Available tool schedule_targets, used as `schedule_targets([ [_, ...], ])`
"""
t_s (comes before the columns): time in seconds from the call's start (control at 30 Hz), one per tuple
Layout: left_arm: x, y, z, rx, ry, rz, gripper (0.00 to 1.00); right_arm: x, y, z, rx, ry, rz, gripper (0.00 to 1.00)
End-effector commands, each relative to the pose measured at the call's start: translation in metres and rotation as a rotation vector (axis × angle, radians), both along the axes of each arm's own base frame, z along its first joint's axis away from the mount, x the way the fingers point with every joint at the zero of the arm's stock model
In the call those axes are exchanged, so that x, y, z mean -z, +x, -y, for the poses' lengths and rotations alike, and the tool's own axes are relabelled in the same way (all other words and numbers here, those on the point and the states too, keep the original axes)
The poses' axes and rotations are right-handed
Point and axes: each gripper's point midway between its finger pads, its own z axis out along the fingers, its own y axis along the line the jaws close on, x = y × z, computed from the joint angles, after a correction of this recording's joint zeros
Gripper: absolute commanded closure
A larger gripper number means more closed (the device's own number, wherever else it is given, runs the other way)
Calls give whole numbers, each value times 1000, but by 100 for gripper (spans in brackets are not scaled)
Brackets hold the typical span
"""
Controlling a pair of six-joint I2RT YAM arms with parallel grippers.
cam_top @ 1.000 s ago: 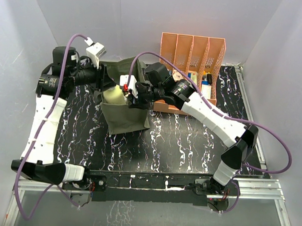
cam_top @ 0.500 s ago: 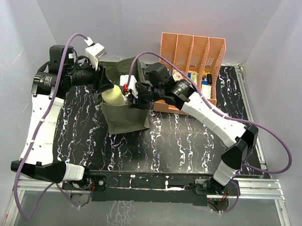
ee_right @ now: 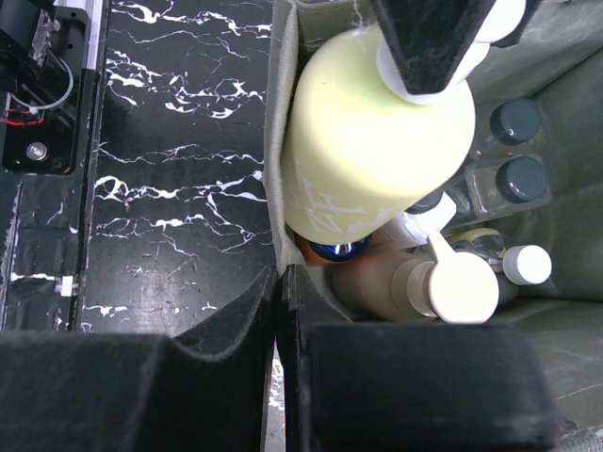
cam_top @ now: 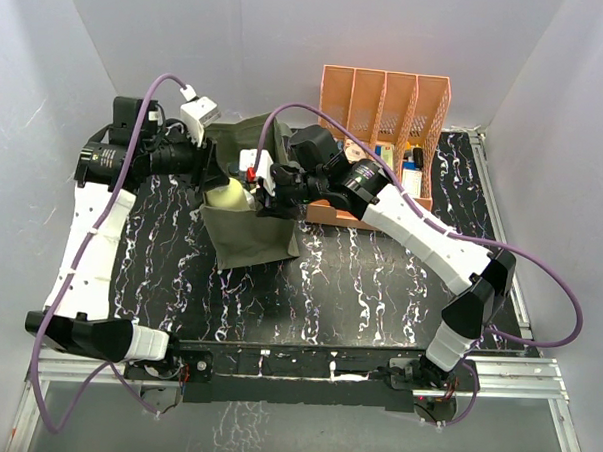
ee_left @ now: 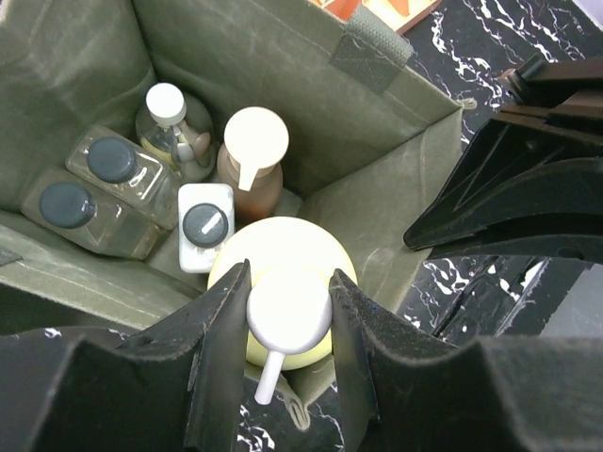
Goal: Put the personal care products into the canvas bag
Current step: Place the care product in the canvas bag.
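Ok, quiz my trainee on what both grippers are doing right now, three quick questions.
1. True or false: the left gripper is shut on the pale yellow bottle at its pump cap.
2. The right gripper pinches: A) the canvas bag at its wall B) a bottle cap C) nothing.
3. Where is the tall beige bottle?
Key: 1 true; 2 A; 3 inside the canvas bag.

Under pale yellow bottle (ee_right: pixel 377 141), orange-blue bottle (ee_right: pixel 337 250) mostly hidden.
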Motion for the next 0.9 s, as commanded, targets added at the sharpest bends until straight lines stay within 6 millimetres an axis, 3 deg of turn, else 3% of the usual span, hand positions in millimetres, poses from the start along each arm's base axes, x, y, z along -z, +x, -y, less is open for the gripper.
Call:
schedule_targets([
  [0.0,-6,-5,12,54,-29,39,100,-44,-7,0,-10,120,69,92],
  [0.23,11,-7,19,77,6,28,100,-43,-6,-1,-3,120,69,92],
  [0.33,7,-7,19,72,12,42,100,-43,-6,0,-2,119,68,92],
  [0.5,-26,-12,21,74,-28,115,100,-43,-6,0,-3,120,69,92],
  [0.7,-84,-7,32,47,-170,234,100,-45,-11,0,-22,127,58,92],
  [0.8,-95,-10,42,78,-235,211,100,-46,-12,0,-24,128,58,92],
  [0.87,-92,-12,47,98,-268,172,100,-47,-12,1,-24,129,61,92],
])
